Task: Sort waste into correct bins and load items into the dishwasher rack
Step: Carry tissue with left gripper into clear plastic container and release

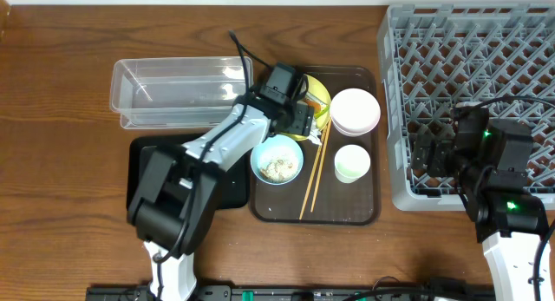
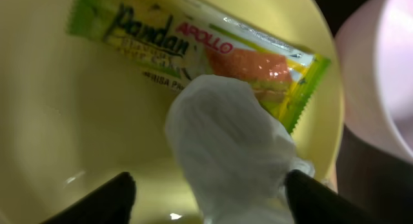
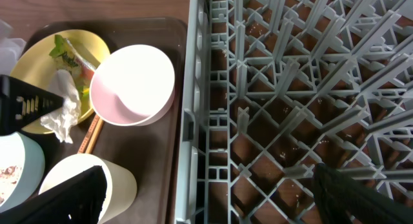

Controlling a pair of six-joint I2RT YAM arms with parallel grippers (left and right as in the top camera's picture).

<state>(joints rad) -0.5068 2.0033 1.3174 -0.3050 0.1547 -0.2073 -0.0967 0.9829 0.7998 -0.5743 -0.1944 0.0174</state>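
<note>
While hanging low over the round pale yellow plate [image 2: 64, 121], straddles the crumpled white napkin [image 2: 232, 140] with the left gripper [image 2: 206, 195]: jaws parted wide, one dark fingertip clear of the paper, the other right at its frayed edge, nothing clamped yet. Finds that napkin soft and wrinkled on the glossy plate, draped over one long edge of the shiny green, yellow and orange wrapper [image 2: 213, 53], flat and crimp-edged. Catches the smooth pinkish-white bowl [image 3: 132, 82] just beside the plate's rim, both on the dark brown tray [image 1: 364, 216]. Picks out, from overhead, the light blue bowl [image 1: 277, 159] with grainy whitish food scraps [image 1: 279, 168] inside, the small white cup [image 1: 352, 162], and thin wooden chopsticks [image 1: 312, 181] laid between them. Spots the clear plastic tub [image 1: 178, 93] and the shallow glossy black tub [image 1: 139, 162] next to each other, left of the tray. Holds the right gripper [image 3: 208, 185] splayed fully apart over the low grey wall of the dishwasher rack [image 3: 193, 88], gripping nothing, open lattice below.
</note>
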